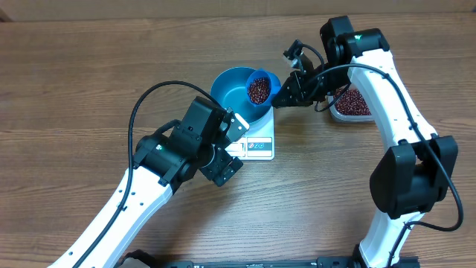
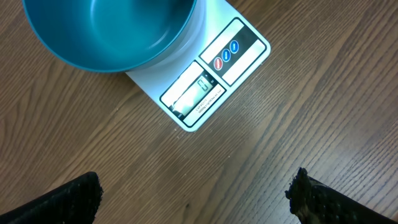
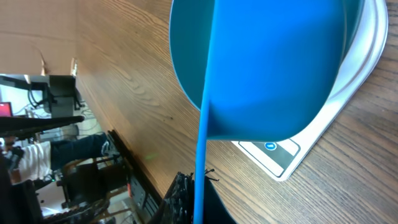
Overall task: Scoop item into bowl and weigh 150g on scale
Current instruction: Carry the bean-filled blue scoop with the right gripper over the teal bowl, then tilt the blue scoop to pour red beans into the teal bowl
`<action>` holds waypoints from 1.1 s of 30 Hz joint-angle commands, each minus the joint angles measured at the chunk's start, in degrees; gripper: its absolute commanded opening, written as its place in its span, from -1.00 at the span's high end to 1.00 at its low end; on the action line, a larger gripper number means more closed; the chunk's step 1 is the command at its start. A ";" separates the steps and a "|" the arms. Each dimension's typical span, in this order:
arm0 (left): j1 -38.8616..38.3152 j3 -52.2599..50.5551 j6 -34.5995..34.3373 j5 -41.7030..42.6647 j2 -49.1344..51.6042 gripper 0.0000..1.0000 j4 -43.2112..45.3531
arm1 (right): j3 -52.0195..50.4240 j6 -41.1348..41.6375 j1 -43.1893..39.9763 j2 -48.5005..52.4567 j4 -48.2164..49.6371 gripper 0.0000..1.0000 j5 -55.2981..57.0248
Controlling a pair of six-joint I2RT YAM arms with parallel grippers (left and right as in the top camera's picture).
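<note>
On the counter (image 1: 74, 74), the teal bowl (image 1: 227, 93) sits on the scale (image 1: 260, 143), seemingly empty. Pinching the scoop (image 1: 272, 77), the right claw (image 1: 286, 93) holds beans (image 1: 258, 91) over its rim; tipping them in slowly looks next. Beside the scale, the left claw (image 1: 234, 145) hangs spread.

**A:** What's your right gripper (image 1: 281, 95) got?
**B:** Your right jaws are clamped on the blue scoop (image 1: 275, 80). It sticks out straight ahead of them, loaded with beans (image 1: 258, 90), over the bowl (image 1: 229, 93) rim nearest those jaws.
**A:** Bowl position?
**B:** On the scale (image 1: 260, 143). Your left gripper (image 1: 236, 131) is just beside it, with the scale's display edge right ahead of its jaws. The bean tub (image 1: 346, 116) is just behind your right jaws.
</note>
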 commanded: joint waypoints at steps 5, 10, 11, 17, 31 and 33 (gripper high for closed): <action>0.17 -0.44 0.92 1.05 -0.22 -0.99 0.26 | 1.84 0.26 1.86 0.02 0.83 0.92 2.84; 0.17 -0.44 0.90 1.05 -0.22 -0.99 0.26 | 1.84 0.24 2.86 0.02 1.68 0.92 2.99; 0.17 -0.44 0.90 1.05 -0.22 -0.99 0.26 | 1.84 0.26 2.95 0.02 1.97 0.92 3.08; 0.17 -0.44 0.90 1.05 -0.22 -0.99 0.26 | 1.84 0.20 3.63 0.02 2.73 0.92 7.02; 0.17 -0.44 0.90 1.05 -0.22 -0.99 0.26 | 1.84 0.02 7.23 0.02 4.72 0.92 12.48; 0.17 -0.44 0.90 1.05 -0.22 -0.99 0.26 | 1.84 0.04 7.98 0.02 4.98 0.92 12.81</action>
